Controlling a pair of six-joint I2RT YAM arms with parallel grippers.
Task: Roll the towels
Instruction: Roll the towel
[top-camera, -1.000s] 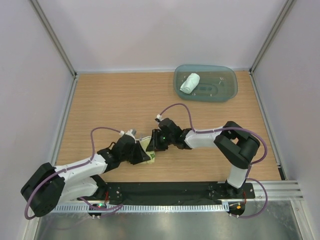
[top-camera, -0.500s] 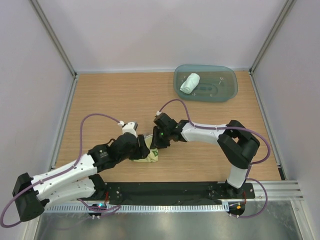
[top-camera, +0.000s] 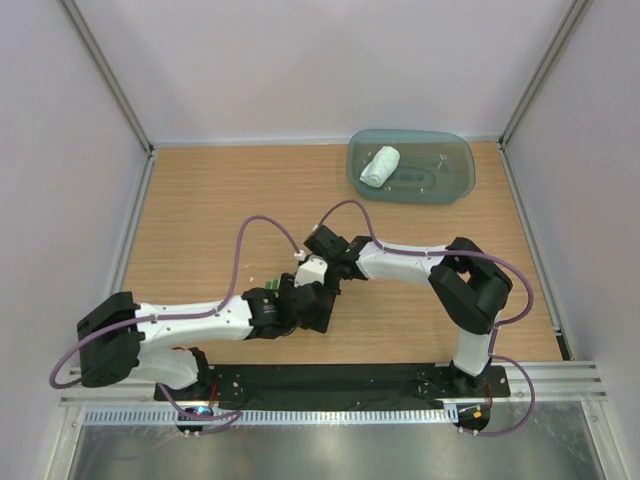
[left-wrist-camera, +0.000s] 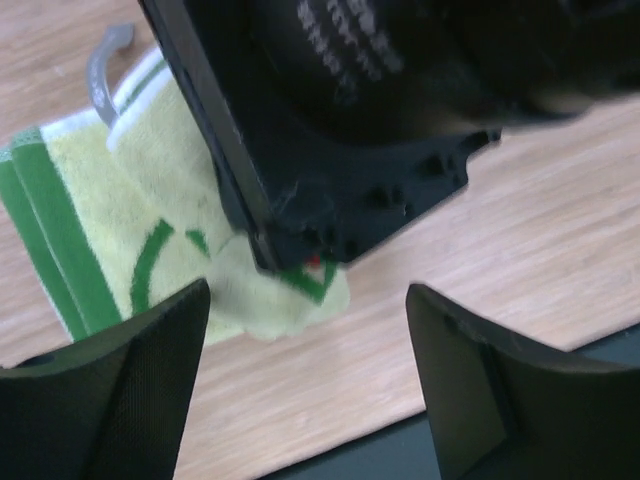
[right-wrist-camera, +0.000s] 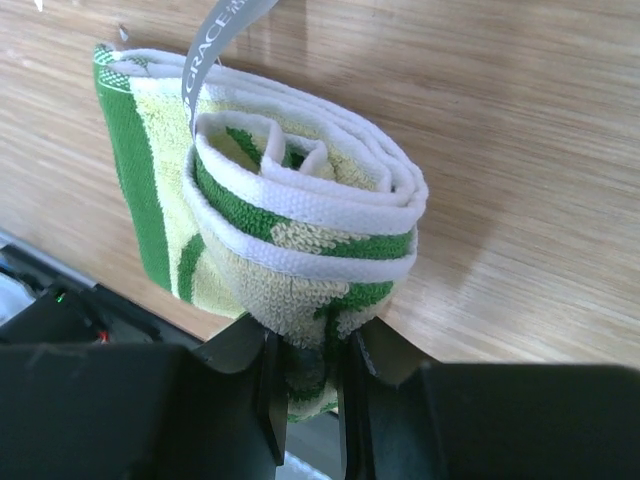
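The pale yellow towel with green drawings (right-wrist-camera: 290, 230) lies rolled on the wooden table, a grey label loop (right-wrist-camera: 210, 50) sticking out of it. My right gripper (right-wrist-camera: 305, 385) is shut on the near end of the roll. In the left wrist view the same towel (left-wrist-camera: 100, 230) lies behind the right gripper's black body (left-wrist-camera: 340, 120). My left gripper (left-wrist-camera: 310, 400) stands open with nothing held between its fingers. From above, both grippers (top-camera: 305, 308) (top-camera: 328, 270) crowd together and hide this towel. The mint-white towel (top-camera: 380, 165) lies rolled in the tray.
The translucent teal tray (top-camera: 455, 150) stands at the back right of the table. A black base strip (top-camera: 330, 385) runs along the near edge just in front of the grippers. White walls enclose the table on three sides.
My left gripper has opened, let go of the yellow towel, and risen a little beside the right gripper. The right gripper keeps its hold on the roll.
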